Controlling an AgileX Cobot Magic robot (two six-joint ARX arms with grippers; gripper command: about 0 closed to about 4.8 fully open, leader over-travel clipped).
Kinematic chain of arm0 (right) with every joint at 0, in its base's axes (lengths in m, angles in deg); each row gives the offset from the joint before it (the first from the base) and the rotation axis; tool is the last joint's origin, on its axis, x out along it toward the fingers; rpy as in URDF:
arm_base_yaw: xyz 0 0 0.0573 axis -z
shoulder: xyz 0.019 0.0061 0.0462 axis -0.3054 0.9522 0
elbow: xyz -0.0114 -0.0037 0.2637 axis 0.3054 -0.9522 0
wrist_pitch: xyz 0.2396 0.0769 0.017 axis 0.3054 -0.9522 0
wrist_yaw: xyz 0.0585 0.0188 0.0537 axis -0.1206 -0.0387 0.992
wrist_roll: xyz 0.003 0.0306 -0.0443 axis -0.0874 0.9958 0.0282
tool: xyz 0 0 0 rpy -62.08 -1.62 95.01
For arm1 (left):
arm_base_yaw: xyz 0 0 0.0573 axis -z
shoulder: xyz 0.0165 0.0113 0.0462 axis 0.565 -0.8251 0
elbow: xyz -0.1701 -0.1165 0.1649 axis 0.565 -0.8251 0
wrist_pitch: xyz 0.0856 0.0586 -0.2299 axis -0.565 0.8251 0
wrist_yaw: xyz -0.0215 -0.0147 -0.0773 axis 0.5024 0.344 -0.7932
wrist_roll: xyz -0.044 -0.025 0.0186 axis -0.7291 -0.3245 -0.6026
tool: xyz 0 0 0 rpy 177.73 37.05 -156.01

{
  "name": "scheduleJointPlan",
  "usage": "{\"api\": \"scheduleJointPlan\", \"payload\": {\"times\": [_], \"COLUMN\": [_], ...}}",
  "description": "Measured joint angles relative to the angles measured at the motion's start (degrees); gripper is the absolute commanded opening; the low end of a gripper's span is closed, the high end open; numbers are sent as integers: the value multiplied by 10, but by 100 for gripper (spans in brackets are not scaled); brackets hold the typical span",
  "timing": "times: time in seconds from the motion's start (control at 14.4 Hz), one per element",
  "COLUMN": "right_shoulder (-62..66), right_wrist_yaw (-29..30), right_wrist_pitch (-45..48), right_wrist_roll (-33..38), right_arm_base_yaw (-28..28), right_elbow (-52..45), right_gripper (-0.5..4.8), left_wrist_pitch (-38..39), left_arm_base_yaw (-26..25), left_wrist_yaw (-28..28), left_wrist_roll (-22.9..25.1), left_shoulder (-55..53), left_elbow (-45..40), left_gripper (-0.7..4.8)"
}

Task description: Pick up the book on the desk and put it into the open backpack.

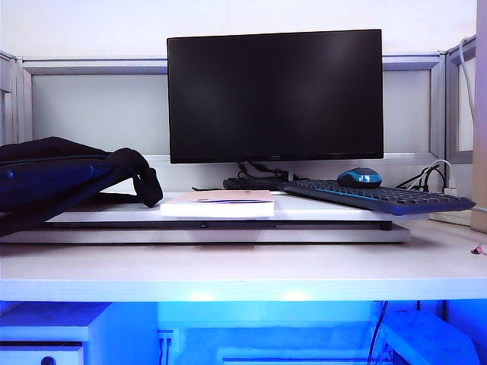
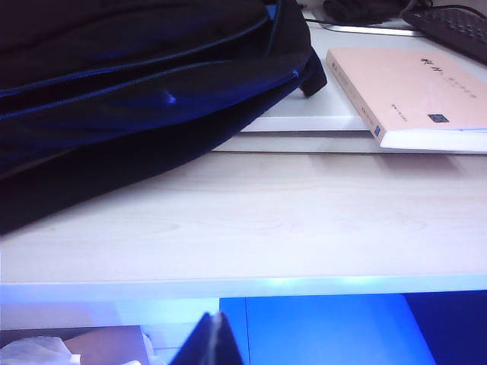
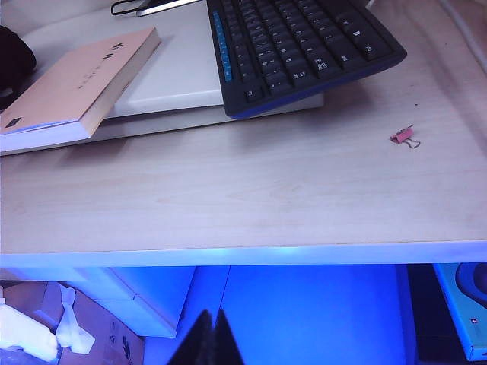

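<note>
**Desk inventory: both arms back, nothing held**

- Left gripper [image 2: 209, 338]: jaws pressed together, empty, touching nothing; hung above and in front of the desk [image 2: 251, 228] edge, near the backpack side.
- Right gripper [image 3: 207, 338]: jaws likewise together, empty; sat above and in front of the edge of the desk, on the keyboard side.
- Book [image 1: 218, 204]: lay flat and closed on the white riser [image 1: 205, 230], pinkish cover up, between backpack [image 1: 61, 179] and keyboard [image 1: 377, 196]; just beside the backpack strap.
- Backpack: slumped on its side at the left end of the desk, blue trim showing.
- Also noted: dark monitor [image 1: 275, 95], blue mouse [image 1: 359, 178], pink binder clip [image 3: 402, 138] on bare desk.
</note>
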Motion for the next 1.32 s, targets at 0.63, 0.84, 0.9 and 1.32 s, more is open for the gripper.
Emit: {"api": "scheduleJointPlan", "payload": {"times": [0.63, 0.84, 0.9, 1.32], "right_shoulder": [0, 0, 0, 0], "right_wrist_yaw": [0, -27, -33, -24], "right_wrist_pitch": [0, 0, 0, 46], "right_wrist_roll": [-42, -61, -63, -61], "right_arm_base_yaw": [0, 0, 0, 0], "right_elbow": [0, 0, 0, -4], "right_gripper": [0, 1, 95, 451], "left_wrist_pitch": [0, 0, 0, -51], "left_arm_base_yaw": [0, 0, 0, 0], "left_wrist_yaw": [0, 0, 0, -32], "left_wrist_roll": [0, 0, 0, -2], "left_shoulder": [0, 0, 0, 0], "left_elbow": [0, 0, 0, 2], "left_gripper": [-4, -4, 0, 479]}}
